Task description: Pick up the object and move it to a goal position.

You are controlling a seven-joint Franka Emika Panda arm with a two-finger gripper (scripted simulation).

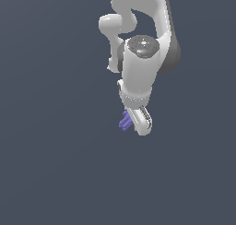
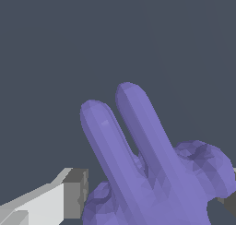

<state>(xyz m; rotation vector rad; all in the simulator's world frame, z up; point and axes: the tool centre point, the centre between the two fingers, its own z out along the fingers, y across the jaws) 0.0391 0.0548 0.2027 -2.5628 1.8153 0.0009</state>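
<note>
Object (image 2: 152, 173) fills the near part of the wrist view: purple-blue bars joined at a lumpy hub, with a pad (image 2: 76, 194) of the pincer on one side and a sliver of the other pad at the far edge. The pincer looks set wide around the object, though actual contact is hard to confirm. Two long bars lie side by side and point away from the camera, so the long axis runs roughly along the pincer's reach. In the exterior view the object (image 1: 125, 121) pokes out on that view's left of the pincer (image 1: 138, 120), below the white arm (image 1: 138, 72). No goal marker shows. I judge the carry step is in hand; next comes a steady move to the goal with the grip held.
</note>
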